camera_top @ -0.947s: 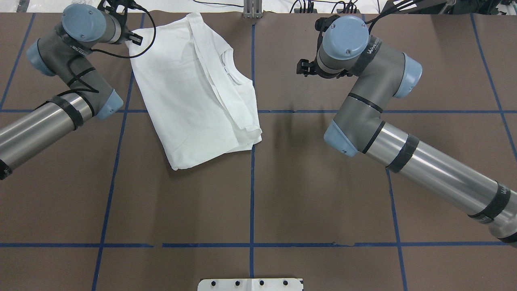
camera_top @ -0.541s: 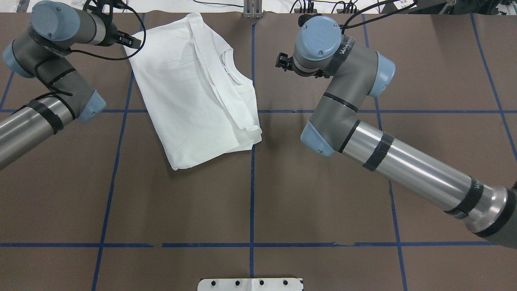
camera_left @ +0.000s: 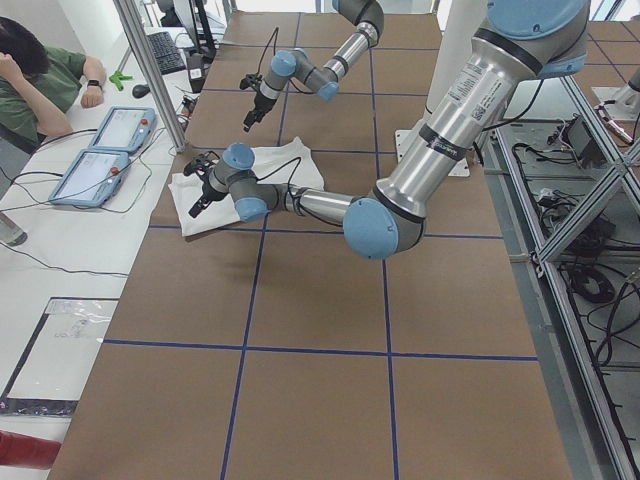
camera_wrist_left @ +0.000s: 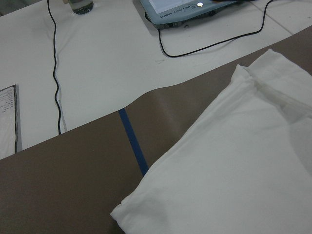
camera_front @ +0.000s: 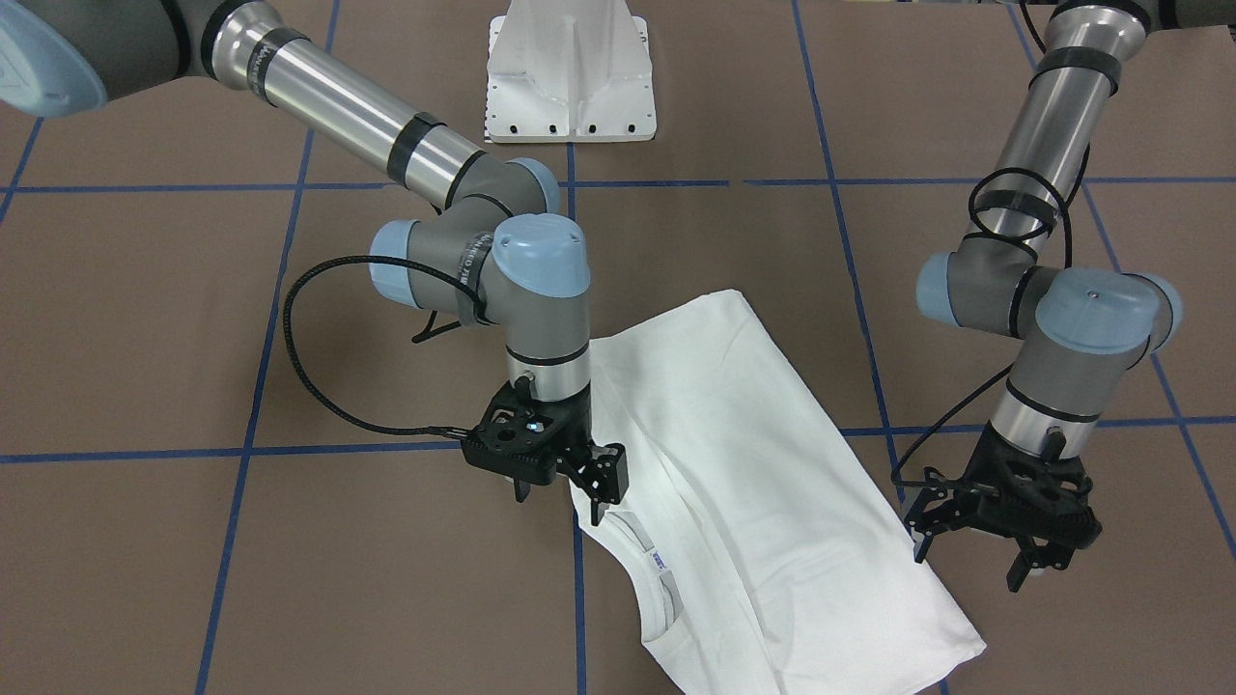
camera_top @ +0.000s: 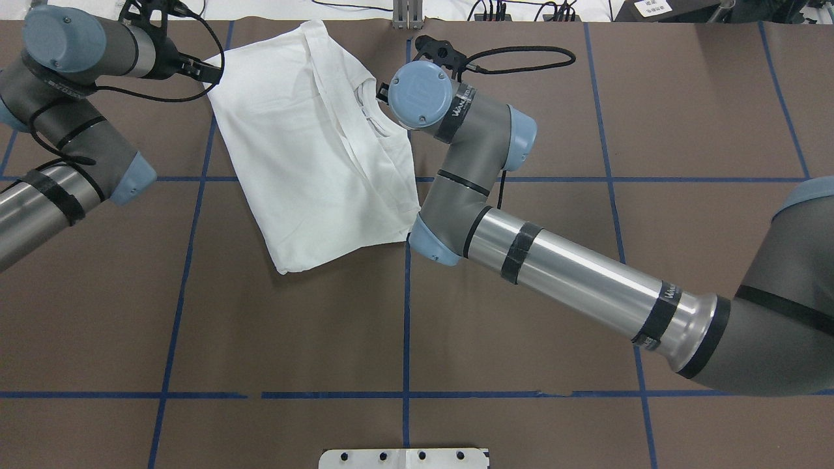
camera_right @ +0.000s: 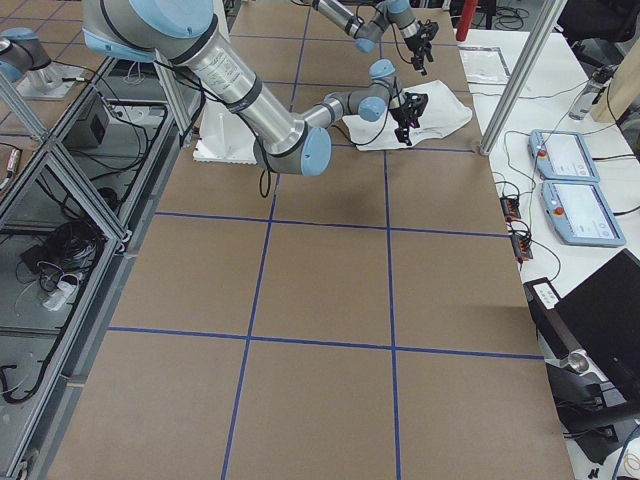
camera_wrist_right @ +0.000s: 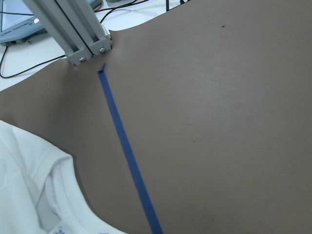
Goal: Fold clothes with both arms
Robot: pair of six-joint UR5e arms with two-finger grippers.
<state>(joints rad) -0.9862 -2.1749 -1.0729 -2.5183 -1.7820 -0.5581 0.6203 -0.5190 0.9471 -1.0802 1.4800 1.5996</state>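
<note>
The white shirt (camera_top: 306,150) lies partly folded on the brown table, at the back left in the overhead view. Its ribbed collar with a small label (camera_front: 660,562) faces the table's centre line. My right gripper (camera_front: 558,504) is open, low beside the collar, with one finger (camera_front: 604,480) over the shirt's edge. My left gripper (camera_front: 966,568) is open and empty beside the shirt's far corner (camera_wrist_left: 146,204). No fingers show in either wrist view. The right wrist view shows the collar's edge (camera_wrist_right: 34,195).
The white pedestal base (camera_front: 570,68) stands at the robot's side of the table. An aluminium post (camera_top: 407,16) stands at the far edge, also in the right wrist view (camera_wrist_right: 73,34). Tablets (camera_left: 100,150) and cables lie beyond the table. A person (camera_left: 35,75) sits there.
My right arm has swung left, from well right of the shirt to the collar. My left arm has risen a little. The shirt has not moved.
</note>
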